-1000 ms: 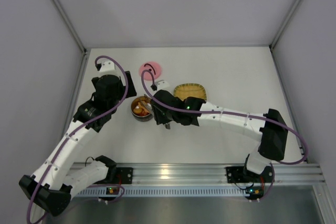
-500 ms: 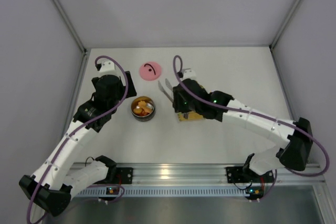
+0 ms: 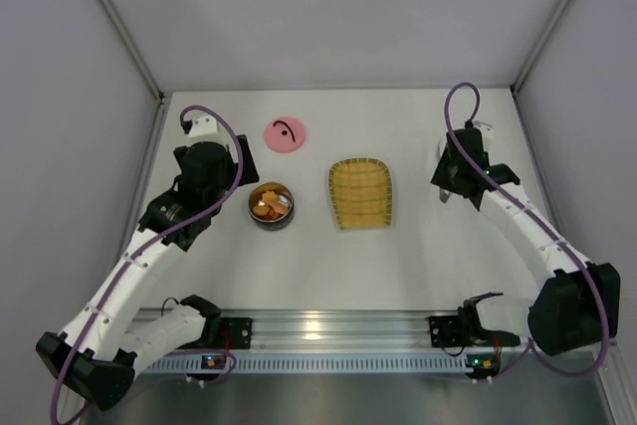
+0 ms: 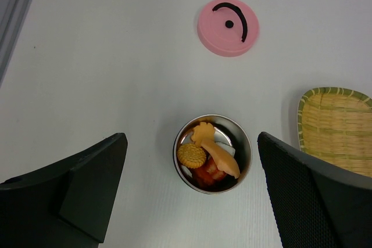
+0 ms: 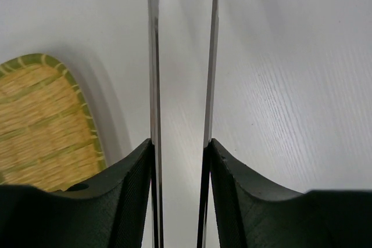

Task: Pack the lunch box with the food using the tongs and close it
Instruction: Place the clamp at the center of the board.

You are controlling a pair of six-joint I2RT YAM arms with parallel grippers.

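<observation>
- Your left hand hangs over the left side of the table. Its two black fingers are spread wide and grip nothing.
- The lunch box, a small round steel bowl, stands uncovered on the table. In the left wrist view it lies between those fingers and below them, with neither finger touching it.
- The food is in the lunch box. You can make out a round ridged yellow piece, orange pieces and something red beneath them.
- The pink lid lies flat on the table behind the lunch box and apart from it, its black curved mark facing up.
- The yellow woven tray lies on the table to the right of the lunch box, near it but not touching.
- Your right hand is at the right rear of the table, well apart from the tray and the lunch box.
- That hand is drawn in narrow around the tongs, one finger pressed to the outside of each slim arm.
- The two arms run forward from the hand almost parallel, with a gap between them, and leave the top of the right wrist view.
- You cannot tell from these views whether the tongs touch the table.
</observation>
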